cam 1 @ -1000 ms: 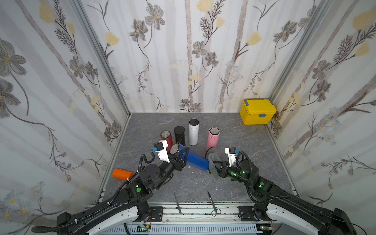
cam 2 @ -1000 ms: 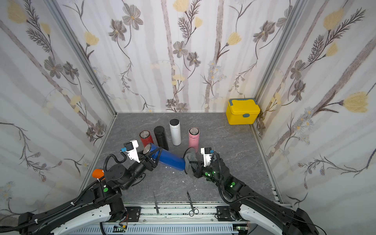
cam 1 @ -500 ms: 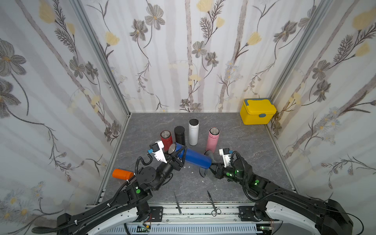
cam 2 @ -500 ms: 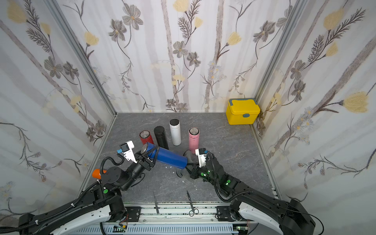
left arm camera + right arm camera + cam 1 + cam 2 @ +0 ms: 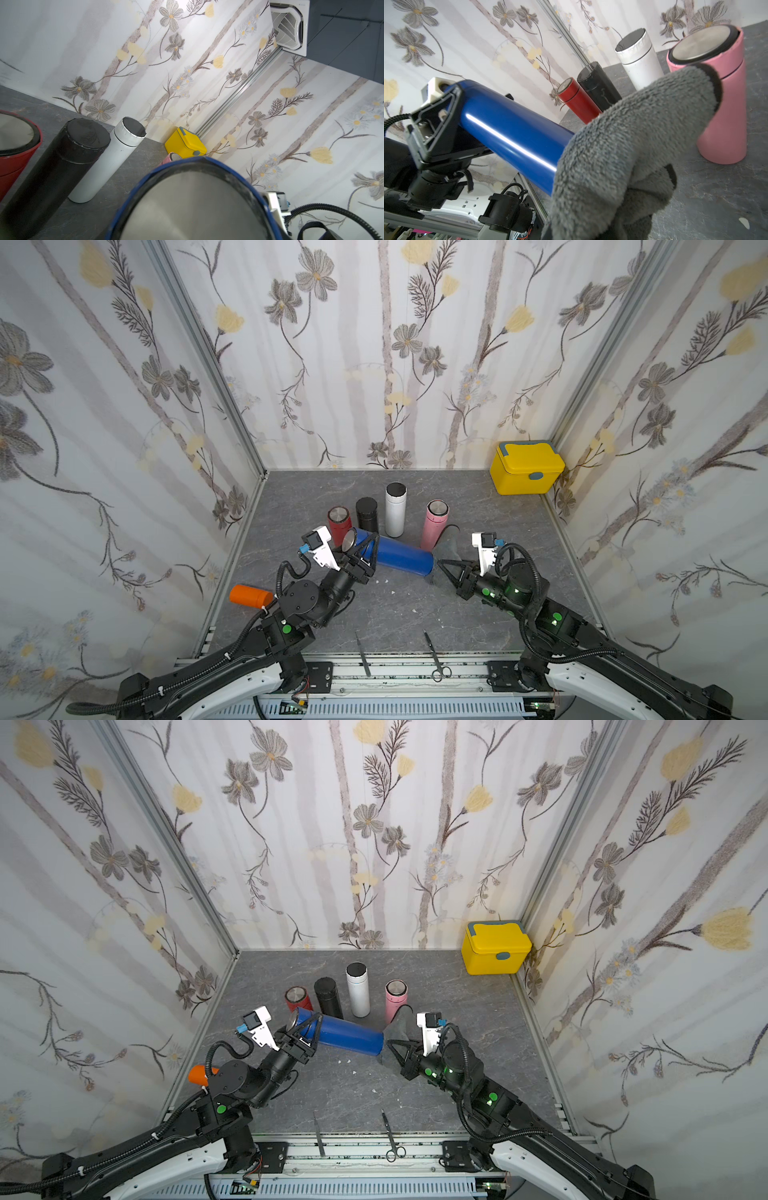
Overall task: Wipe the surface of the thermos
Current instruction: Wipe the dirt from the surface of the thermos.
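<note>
A blue thermos (image 5: 401, 558) (image 5: 347, 1036) hangs tilted above the grey floor. My left gripper (image 5: 365, 549) (image 5: 309, 1029) is shut on it just below its steel lid (image 5: 197, 207). A grey cloth (image 5: 446, 547) (image 5: 395, 1029) (image 5: 633, 145) wraps the thermos's bottom end, and my right gripper (image 5: 439, 563) (image 5: 392, 1046) is shut on it. In the right wrist view the cloth hides my own fingers, while the blue thermos body (image 5: 512, 133) and a left finger (image 5: 436, 124) show clearly.
A red thermos (image 5: 340, 520), a black one (image 5: 367, 514), a white one (image 5: 395, 510) and a pink one (image 5: 434, 524) stand just behind. A yellow box (image 5: 527, 468) sits in the back right corner. An orange cylinder (image 5: 249, 595) lies at the left edge. Scissors (image 5: 434, 655) and a thin metal tool (image 5: 361, 653) lie near the front.
The right gripper has carried the cloth leftwards along the thermos's bottom end and back to the right. The left gripper has kept the thermos nearly in place.
</note>
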You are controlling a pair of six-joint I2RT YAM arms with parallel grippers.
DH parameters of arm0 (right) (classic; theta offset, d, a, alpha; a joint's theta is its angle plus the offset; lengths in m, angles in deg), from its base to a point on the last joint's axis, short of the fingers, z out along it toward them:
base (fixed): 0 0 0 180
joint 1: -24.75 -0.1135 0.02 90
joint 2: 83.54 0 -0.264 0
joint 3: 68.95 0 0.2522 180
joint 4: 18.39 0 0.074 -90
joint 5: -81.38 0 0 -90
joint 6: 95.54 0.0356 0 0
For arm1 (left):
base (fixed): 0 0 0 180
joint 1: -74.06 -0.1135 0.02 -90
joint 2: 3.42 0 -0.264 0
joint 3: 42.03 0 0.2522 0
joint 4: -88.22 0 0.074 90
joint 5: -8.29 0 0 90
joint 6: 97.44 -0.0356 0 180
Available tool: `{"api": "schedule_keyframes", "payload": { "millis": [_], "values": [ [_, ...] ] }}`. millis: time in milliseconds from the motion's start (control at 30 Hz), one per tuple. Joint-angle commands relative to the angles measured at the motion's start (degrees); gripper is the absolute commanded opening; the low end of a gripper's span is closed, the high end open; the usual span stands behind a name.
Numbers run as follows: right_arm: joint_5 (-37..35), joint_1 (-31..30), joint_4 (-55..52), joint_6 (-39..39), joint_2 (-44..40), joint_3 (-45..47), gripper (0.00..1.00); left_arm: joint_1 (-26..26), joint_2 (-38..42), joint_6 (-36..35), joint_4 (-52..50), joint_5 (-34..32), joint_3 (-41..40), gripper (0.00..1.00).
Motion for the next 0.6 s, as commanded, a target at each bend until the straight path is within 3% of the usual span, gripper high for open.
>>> {"api": "schedule_keyframes", "payload": {
  "millis": [0, 267, 433, 567],
  "values": [
    [3.1, -0.1, 7.7, 0.2, -0.4, 0.2, 0.00, -0.2, -0.2, -1.2, -1.9, 1.6, 0.4, 0.00],
    [10.7, -1.6, 15.4, 0.3, 5.2, 1.2, 0.00, -0.6, -2.1, -1.0, -1.2, 3.5, 2.3, 0.00],
    [7.5, -3.4, 13.3, 0.0, 8.7, 4.4, 0.00, -0.8, -2.1, -1.4, -0.7, 4.1, 3.4, 0.00],
    [2.3, -3.4, 7.4, 0.1, 6.5, 8.2, 0.00, -1.2, -1.6, -1.9, -1.1, 4.1, 3.4, 0.00]
  ]
}}
